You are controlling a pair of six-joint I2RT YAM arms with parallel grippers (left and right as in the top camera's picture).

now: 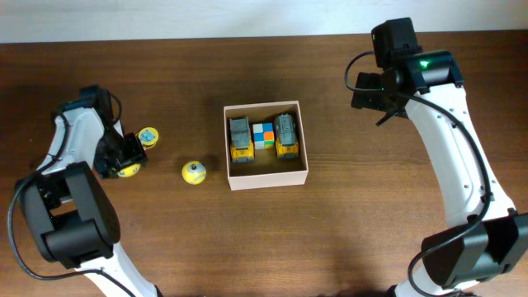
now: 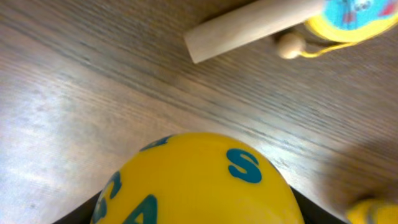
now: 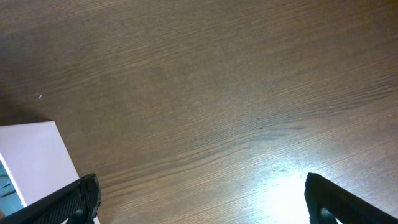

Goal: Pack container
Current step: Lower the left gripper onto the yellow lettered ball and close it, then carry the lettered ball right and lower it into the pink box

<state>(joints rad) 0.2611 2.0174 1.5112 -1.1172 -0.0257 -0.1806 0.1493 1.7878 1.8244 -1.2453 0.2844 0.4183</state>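
The container (image 1: 266, 176), a square shallow cardboard box with whitish walls, sits mid-table and holds two yellow toy trucks (image 1: 240, 138) and a small coloured cube (image 1: 263, 135). Its corner shows in the right wrist view (image 3: 34, 155). My left gripper (image 1: 125, 161) is at the far left, shut on a yellow ball with blue letters (image 2: 196, 183). A wooden-handled rattle toy with a yellow and blue head (image 1: 148, 136) lies just beyond it and shows in the left wrist view (image 2: 249, 26). Another yellow ball (image 1: 193, 172) lies left of the box. My right gripper (image 1: 375, 103) is open and empty, right of the box.
The brown wooden table (image 1: 346, 231) ends at a pale edge along the back (image 1: 247, 16). The base of each arm stands at the front corners.
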